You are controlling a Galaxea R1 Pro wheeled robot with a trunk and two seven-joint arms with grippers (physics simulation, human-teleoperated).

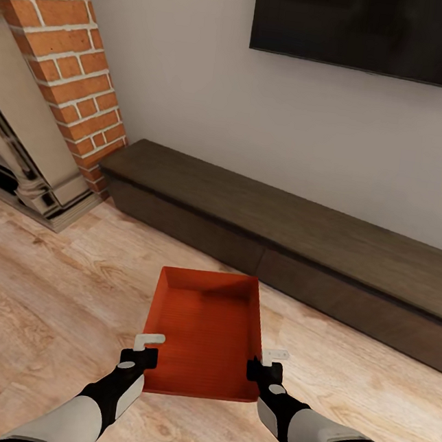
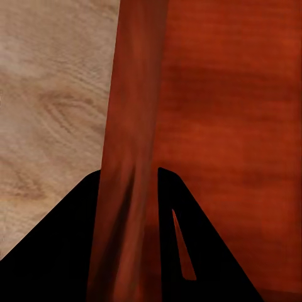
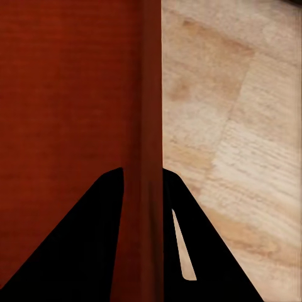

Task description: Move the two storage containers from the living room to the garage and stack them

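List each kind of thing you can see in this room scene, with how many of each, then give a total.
Red-orange storage container: 1
Grippers: 2, the left gripper and right gripper
Dark low cabinet: 1
Black wall TV: 1
Brick fireplace: 1
Total: 6

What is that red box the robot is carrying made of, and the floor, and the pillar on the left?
The box looks like matte plastic, possibly painted wood: plain red-orange, thin walls, faint horizontal streaks. The floor looks like light wood planks or laminate, with grain, knots and plank seams. The pillar looks like red brick with pale mortar lines. This is a rendered image, so these are only appearances.
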